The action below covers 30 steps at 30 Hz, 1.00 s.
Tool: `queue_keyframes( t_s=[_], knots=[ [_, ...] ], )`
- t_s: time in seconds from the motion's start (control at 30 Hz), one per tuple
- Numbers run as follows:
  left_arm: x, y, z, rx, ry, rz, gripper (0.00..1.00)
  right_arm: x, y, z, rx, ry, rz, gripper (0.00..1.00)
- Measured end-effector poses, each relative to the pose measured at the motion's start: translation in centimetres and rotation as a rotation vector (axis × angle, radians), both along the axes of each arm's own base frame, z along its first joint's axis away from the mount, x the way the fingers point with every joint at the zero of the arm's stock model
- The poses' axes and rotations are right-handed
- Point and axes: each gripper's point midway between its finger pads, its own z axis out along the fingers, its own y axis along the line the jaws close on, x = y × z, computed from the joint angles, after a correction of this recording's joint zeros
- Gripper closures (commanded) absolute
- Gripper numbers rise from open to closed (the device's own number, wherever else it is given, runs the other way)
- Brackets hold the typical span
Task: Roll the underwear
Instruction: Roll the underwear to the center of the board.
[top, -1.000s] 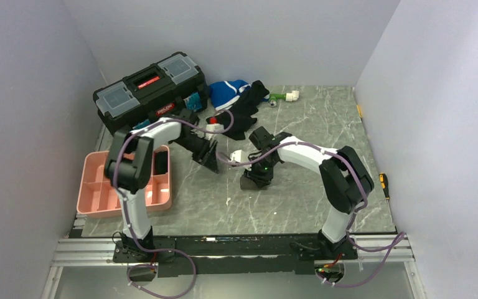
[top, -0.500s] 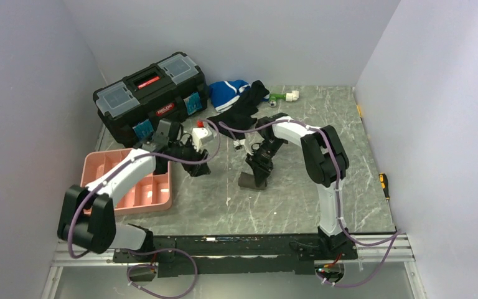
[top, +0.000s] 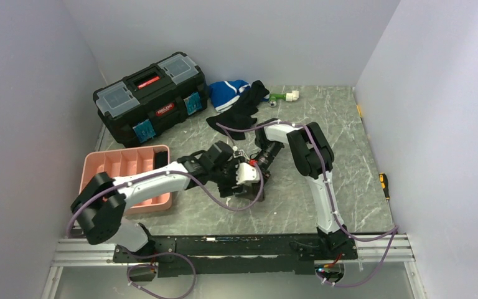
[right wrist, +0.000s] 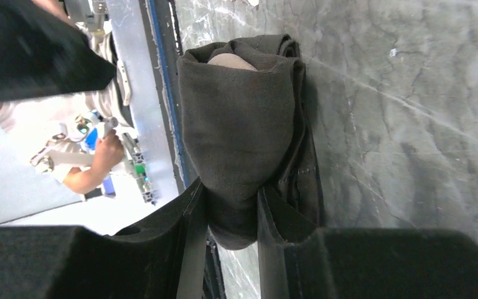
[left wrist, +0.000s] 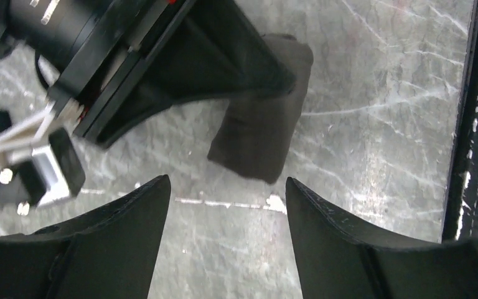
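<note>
Grey-brown rolled underwear (right wrist: 243, 118) pinched by right tool (right wrist: 231, 208), left tool (left wrist: 225, 187) spread above.

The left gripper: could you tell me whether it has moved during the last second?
Yes. The left gripper has swung rightward and lower in the top view, away from the black toolbox, to the rolled underwear.

we identify the site as a robotics lab test cell. plain pale wall panels (top: 31, 112) enclose a marble-patterned table (top: 336, 137) on the left, far and right sides of the top view. two arm bases (top: 135, 240) are bolted to an aluminium rail (top: 236, 252) along the bottom edge, with purple cables (top: 376, 240) trailing beside it. a black toolbox (top: 149, 93) stands at upper left. the right wrist view shows a person (right wrist: 90, 174) among small equipment at left centre.
</note>
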Motion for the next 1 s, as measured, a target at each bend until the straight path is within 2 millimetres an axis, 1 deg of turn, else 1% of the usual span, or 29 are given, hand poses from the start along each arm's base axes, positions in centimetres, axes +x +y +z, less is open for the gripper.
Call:
queue_keyframes(
  t_s=[0.13,0.23,0.37,0.47,0.6,0.73,0.8,0.83,0.93,1.0],
  knots=[
    [-0.6,-2.5,-1.5,0.056,-0.019,-0.068,0.24,-0.5,-0.1,0.0,-0.008,0.040,-0.002,1.00],
    [-1.1,-3.5,-2.9,0.089,-0.020,-0.102,0.23,-0.6,-0.1,0.0,-0.011,0.049,-0.001,1.00],
    [-1.8,-3.8,-4.4,0.127,-0.008,-0.121,0.22,-0.6,-0.1,0.0,-0.011,0.049,-0.001,1.00],
    [-2.0,-3.8,-5.2,0.144,0.001,-0.130,0.22,-0.6,-0.1,0.0,-0.011,0.049,-0.001,1.00],
    [-1.7,-4.2,-5.8,0.160,0.002,-0.135,0.23,-0.6,-0.1,0.0,-0.012,0.050,-0.002,1.00],
    [-1.4,-3.7,-7.4,0.208,0.009,-0.124,0.27,-0.5,-0.2,-0.1,-0.013,0.055,-0.008,1.00],
    [-1.3,-3.6,-7.8,0.221,0.013,-0.120,0.32,-0.5,-0.3,0.0,-0.016,0.059,-0.010,1.00],
    [-1.3,-3.6,-7.8,0.223,0.010,-0.118,0.38,-0.5,-0.3,0.0,-0.016,0.060,-0.012,0.99],
    [-0.9,-3.8,-7.9,0.225,0.006,-0.114,0.60,-0.5,-0.4,0.0,-0.020,0.061,-0.010,0.95],
    [-1.0,-3.9,-8.1,0.230,0.017,-0.116,0.72,-0.6,-0.4,-0.1,-0.025,0.061,-0.007,0.91]
  ],
)
